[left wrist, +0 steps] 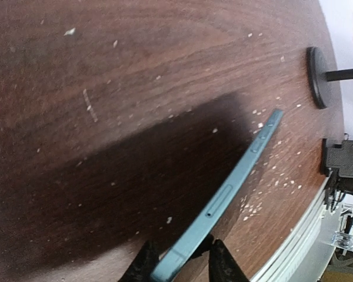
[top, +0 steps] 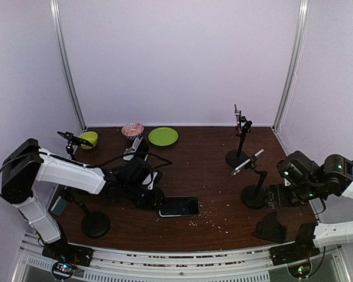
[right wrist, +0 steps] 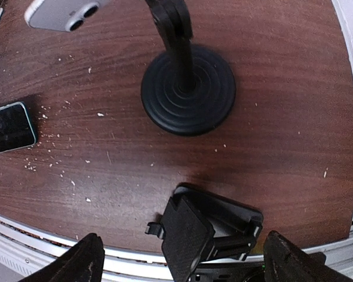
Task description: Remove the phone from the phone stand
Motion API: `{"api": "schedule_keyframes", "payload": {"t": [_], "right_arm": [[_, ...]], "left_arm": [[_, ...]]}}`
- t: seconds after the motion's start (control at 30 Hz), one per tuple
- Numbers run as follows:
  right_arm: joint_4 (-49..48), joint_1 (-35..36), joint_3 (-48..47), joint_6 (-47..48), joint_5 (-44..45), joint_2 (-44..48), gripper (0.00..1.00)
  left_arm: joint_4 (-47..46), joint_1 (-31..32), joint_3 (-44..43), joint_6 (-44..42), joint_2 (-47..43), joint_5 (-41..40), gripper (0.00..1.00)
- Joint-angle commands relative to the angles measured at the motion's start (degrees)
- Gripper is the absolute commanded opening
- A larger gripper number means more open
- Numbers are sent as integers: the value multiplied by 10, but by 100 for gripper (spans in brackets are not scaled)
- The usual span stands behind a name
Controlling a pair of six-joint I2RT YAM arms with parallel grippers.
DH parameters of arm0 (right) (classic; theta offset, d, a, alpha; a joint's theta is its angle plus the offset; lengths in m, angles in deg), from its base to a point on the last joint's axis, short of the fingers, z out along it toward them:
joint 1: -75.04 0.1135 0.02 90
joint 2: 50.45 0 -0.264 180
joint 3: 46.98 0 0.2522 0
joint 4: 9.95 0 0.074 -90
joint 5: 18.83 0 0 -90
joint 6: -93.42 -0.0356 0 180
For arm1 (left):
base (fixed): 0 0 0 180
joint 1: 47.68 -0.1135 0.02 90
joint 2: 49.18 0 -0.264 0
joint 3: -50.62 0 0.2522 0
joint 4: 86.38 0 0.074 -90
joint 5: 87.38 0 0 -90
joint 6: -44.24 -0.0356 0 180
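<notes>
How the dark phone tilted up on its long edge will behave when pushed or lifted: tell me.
Probably stiff: the phone shows a thin, straight edge in the left wrist view. Tilted up on its long edge, it may tip, not roll. Its smooth, slim sides may slip in a pinch.

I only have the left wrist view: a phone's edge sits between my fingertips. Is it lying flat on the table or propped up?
Observer: Propped up. The top view shows the phone tilted up on its long edge, the left gripper at its left end.
Operator: What's the right arm doing?
Observer: The right gripper hangs open above a black phone holder at the table's near edge.
Operator: Any other phones?
Observer: A white phone sits beside the arm of the round-based stand.
</notes>
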Motion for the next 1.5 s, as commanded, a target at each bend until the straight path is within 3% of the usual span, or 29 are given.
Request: {"api": "schedule_keyframes", "payload": {"t": [0.0, 0.27, 0.57, 0.93, 1.3, 1.47], "right_arm": [[62, -3, 15, -34, -39, 26, 92], [45, -5, 58, -78, -129, 66, 73], [20, -5, 101, -101, -158, 60, 55], [18, -6, 95, -100, -158, -9, 36], [25, -5, 83, -101, -155, -38, 2], [31, -6, 61, -96, -155, -43, 0]], "left_arm": [[22, 0, 9, -14, 12, -19, 32], [34, 0, 13, -30, 8, -27, 49], [74, 0, 15, -60, -30, -67, 71], [167, 0, -31, -169, -132, -188, 80], [227, 0, -55, -244, -234, -263, 82], [237, 0, -69, -278, -257, -277, 82]]}}
